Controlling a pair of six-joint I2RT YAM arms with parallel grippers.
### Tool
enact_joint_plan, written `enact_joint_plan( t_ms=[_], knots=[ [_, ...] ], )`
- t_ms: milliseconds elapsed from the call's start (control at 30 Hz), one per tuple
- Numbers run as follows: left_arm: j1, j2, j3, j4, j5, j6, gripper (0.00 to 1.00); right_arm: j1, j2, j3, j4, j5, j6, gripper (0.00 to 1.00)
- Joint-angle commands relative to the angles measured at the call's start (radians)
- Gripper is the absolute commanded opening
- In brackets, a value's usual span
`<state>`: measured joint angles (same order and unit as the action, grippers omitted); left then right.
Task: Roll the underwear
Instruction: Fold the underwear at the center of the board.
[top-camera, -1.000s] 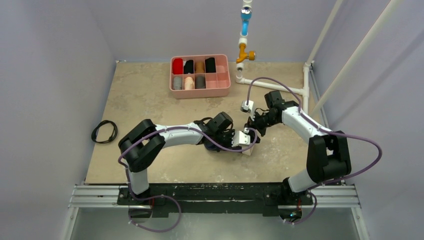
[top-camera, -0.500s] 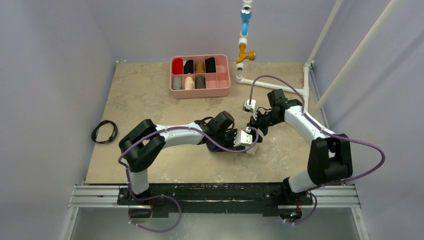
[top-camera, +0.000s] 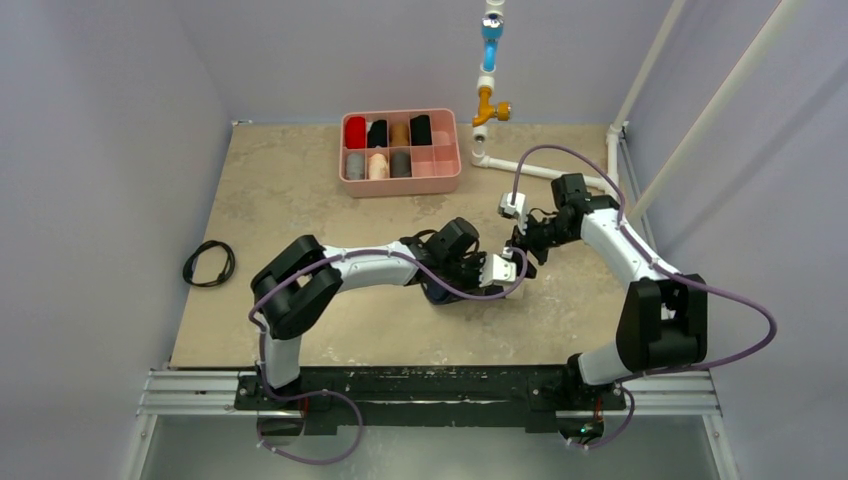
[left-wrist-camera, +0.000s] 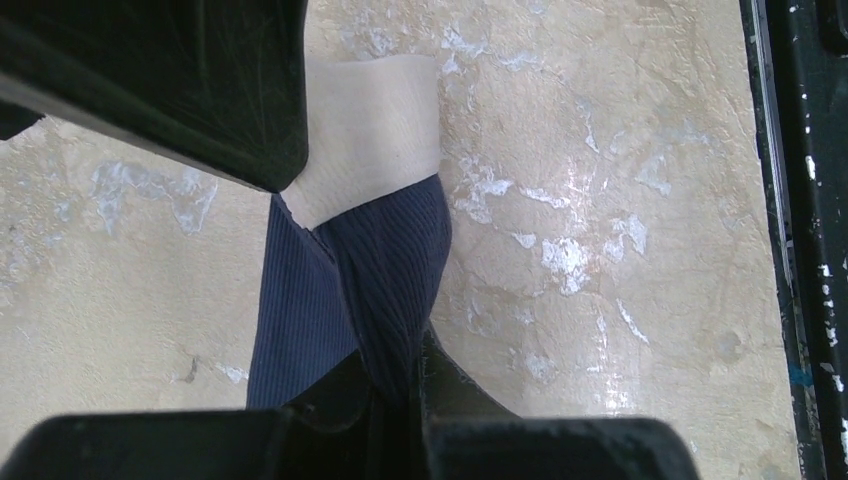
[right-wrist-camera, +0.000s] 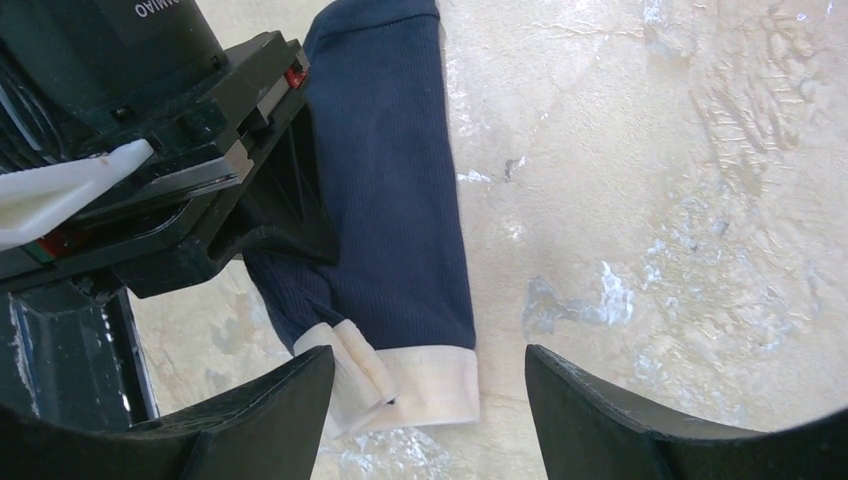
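The underwear (right-wrist-camera: 400, 200) is laid on the surface (right-wrist-camera: 650, 200) as a narrow folded strip. Its long axis is pointed away from the right tool (right-wrist-camera: 430, 405), whose fingers are spread wide over the cream band. The navy fabric is pinched in the left tool (left-wrist-camera: 400, 395).

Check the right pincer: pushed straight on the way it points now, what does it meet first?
Most likely the cream band of the underwear: it lies dead ahead of the open right pincer in its wrist view, table beneath. The left pincer, shut on the fabric, sits off to the side. Depth unclear.
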<state>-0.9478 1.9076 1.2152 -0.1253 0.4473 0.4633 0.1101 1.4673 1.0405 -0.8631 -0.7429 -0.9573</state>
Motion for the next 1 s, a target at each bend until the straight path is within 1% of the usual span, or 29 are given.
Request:
enact_joint_plan(
  t_ms=[0, 100, 200, 267, 400, 500, 633, 833, 967],
  knots=[
    [0.109, 0.042, -0.002, -0.115, -0.168, -0.191, 0.0, -0.051, -0.025, 0.021, -0.274, 0.019, -0.206, 0.7],
    [0.108, 0.062, 0.03, -0.137, -0.183, -0.215, 0.0, -0.051, -0.024, 0.011, -0.292, 0.034, -0.22, 0.7],
    [0.109, 0.062, 0.02, -0.114, -0.189, -0.225, 0.0, -0.05, -0.034, -0.012, -0.278, 0.049, -0.208, 0.7],
    [0.113, 0.055, -0.004, -0.09, -0.179, -0.226, 0.0, -0.05, -0.048, -0.04, -0.21, 0.088, -0.151, 0.7],
    [0.129, 0.03, -0.049, -0.058, -0.139, -0.242, 0.0, -0.051, -0.073, -0.085, -0.018, 0.199, -0.002, 0.7],
    [0.138, 0.012, -0.063, -0.045, -0.119, -0.246, 0.0, -0.05, -0.077, -0.088, 0.069, 0.248, 0.067, 0.7],
    [0.141, 0.002, -0.062, -0.044, -0.117, -0.251, 0.0, -0.051, -0.062, -0.057, 0.098, 0.252, 0.117, 0.7],
    [0.155, -0.002, -0.07, -0.039, -0.134, -0.265, 0.0, -0.051, -0.069, -0.031, 0.089, 0.241, 0.117, 0.7],
    [0.172, -0.024, -0.091, -0.037, -0.113, -0.262, 0.0, -0.051, -0.063, -0.024, 0.056, 0.162, 0.079, 0.72]
  ],
)
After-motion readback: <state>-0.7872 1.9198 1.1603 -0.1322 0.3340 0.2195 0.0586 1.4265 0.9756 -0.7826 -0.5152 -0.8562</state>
